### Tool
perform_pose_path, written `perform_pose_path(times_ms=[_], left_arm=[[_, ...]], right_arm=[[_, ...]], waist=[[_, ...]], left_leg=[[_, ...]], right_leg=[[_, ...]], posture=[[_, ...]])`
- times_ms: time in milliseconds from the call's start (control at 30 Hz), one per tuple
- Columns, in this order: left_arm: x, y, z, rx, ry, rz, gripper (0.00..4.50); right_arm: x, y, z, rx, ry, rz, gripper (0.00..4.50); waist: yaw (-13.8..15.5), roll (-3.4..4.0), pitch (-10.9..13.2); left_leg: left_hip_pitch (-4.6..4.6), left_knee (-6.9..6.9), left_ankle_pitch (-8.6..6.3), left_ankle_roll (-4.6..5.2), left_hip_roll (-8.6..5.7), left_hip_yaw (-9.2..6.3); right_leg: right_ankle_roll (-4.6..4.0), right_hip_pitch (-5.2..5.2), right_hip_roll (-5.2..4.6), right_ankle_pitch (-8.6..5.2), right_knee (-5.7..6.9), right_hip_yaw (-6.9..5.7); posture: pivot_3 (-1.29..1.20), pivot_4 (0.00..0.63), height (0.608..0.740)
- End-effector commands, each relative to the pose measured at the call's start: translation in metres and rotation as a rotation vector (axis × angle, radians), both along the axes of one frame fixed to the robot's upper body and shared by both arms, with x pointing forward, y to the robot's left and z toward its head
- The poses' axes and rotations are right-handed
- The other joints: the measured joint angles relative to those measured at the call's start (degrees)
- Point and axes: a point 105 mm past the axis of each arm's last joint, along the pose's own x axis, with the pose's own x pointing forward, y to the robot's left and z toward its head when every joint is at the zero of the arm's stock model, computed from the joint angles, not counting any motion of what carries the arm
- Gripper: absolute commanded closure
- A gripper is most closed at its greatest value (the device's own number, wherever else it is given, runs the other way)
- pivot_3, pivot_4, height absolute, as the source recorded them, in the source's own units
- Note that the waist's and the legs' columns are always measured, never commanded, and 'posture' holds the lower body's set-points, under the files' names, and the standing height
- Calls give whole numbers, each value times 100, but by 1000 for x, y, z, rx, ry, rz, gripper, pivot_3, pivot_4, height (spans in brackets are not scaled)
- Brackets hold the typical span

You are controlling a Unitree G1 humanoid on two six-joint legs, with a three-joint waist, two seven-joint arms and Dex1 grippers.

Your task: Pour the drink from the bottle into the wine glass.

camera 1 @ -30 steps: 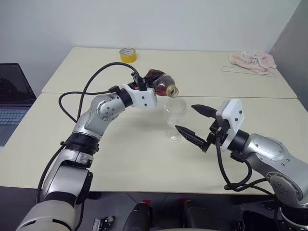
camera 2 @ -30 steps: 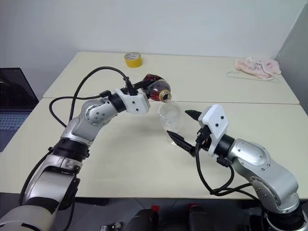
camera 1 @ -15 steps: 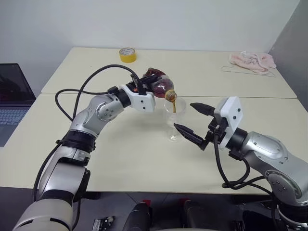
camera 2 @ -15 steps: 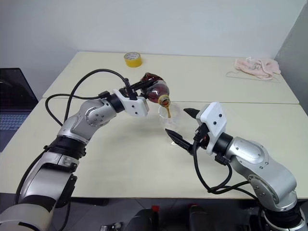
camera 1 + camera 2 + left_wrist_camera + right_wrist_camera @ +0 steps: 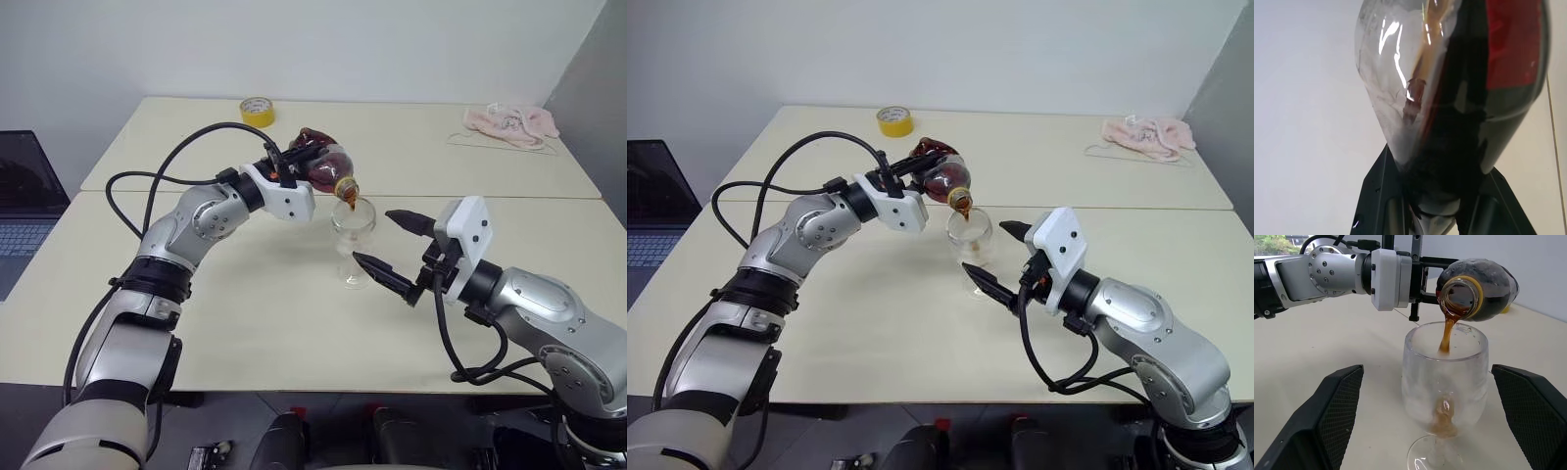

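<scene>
1. I see my left gripper clamped on the bottle, which is tipped with its open mouth down over the wine glass.
2. A thin stream of the drink runs from the mouth into the bowl, and a little has pooled at the bottom.
3. The glass stands upright on the near table, just below the bottle's neck.
4. My right gripper has its fingers spread wide, one either side of the glass, and neither touches it.
5. A yellow tape roll and a pink cloth lie on the far table.
</scene>
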Motion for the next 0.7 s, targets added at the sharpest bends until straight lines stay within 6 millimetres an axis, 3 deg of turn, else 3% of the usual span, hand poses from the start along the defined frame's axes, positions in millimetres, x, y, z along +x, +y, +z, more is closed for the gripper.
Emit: perform_pose_path(times_ms=[33,700], left_arm=[[-5,-5,24,-21,-88,-32,3758],[-7,-5,26,-6,-116,-39,3761]], right_arm=[[-8,4,11,13,-53,20,0],[-10,-4,6,-8,-29,19,0]], waist=[[0,0,0],[-1,0,0]], left_leg=[[0,0,0,0,0,0],[0,0,0,0,-1,1]], right_leg=[[0,0,0,0,0,0],[0,0,0,0,1,0]], posture=[[0,150,740],[0,150,740]])
